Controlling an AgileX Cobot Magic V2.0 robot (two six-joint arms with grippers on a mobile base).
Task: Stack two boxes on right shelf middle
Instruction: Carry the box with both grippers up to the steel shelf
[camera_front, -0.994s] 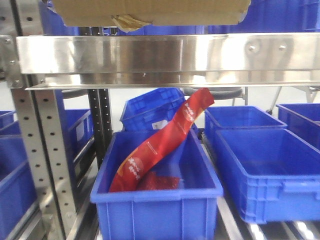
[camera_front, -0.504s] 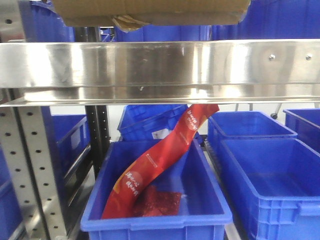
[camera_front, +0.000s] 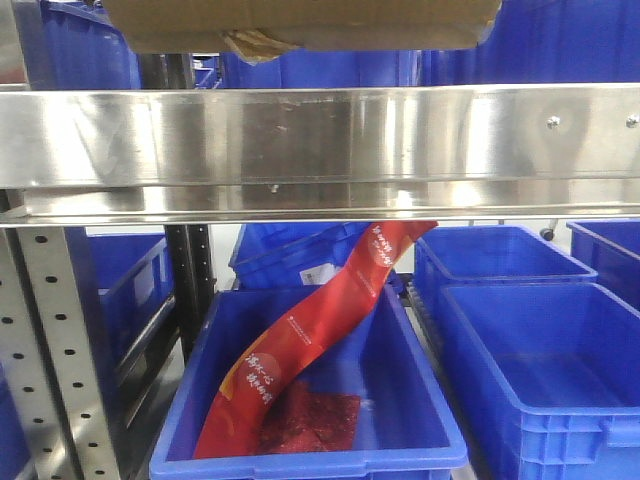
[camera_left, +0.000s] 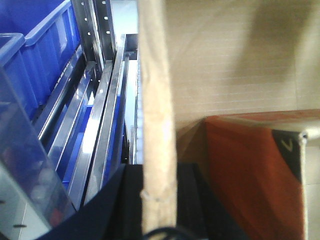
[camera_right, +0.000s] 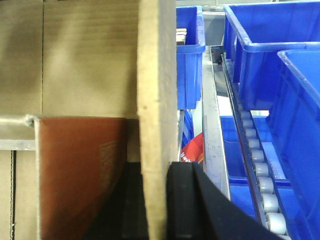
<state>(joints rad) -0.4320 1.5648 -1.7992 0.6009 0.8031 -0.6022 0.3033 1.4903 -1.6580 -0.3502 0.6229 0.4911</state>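
Front view: carton hung above shelf beam, torn tape flap at bottom edge.
Blue bin below: red pouch leaning, red packet on floor.
L end effector: clamped on carton's left wall.
R end effector: clamped on right wall; orange box inside carton.

A box hangs above the shelf beam, which runs across in front of me. Below the beam a bin sits ahead, with a long pouch leaning in it. More bins stand to its right. An upright stands at left. My left gripper and right gripper each straddle a box wall, one finger on either side.
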